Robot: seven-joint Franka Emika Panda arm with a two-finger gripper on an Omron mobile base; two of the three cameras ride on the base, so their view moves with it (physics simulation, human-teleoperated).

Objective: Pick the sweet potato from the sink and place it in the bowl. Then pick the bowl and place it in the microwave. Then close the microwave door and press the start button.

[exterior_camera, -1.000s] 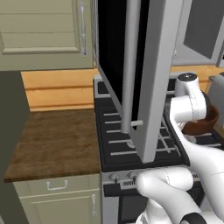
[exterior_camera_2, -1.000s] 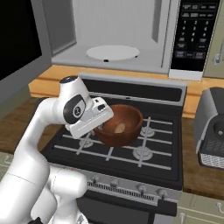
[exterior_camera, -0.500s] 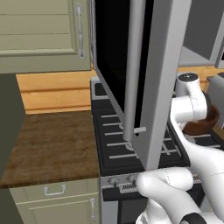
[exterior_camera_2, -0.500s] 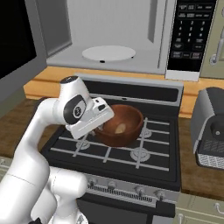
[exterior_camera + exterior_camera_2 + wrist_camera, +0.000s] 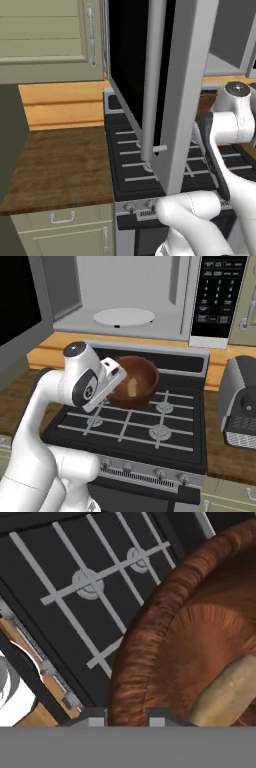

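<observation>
We see our tool (image 5: 127,714) clamped on the rim of the bowl (image 5: 134,381), the sweet potato (image 5: 132,388) inside, held above the black gas stove (image 5: 150,426). Behind, the microwave (image 5: 150,301) stands open, its door (image 5: 150,75) swung outward, beside a wooden worktop (image 5: 60,167).

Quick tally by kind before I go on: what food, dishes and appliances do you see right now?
Food: 1, the sweet potato
Dishes: 1, the bowl
Appliances: 3, the microwave, stove, coffee machine
Total: 5
</observation>
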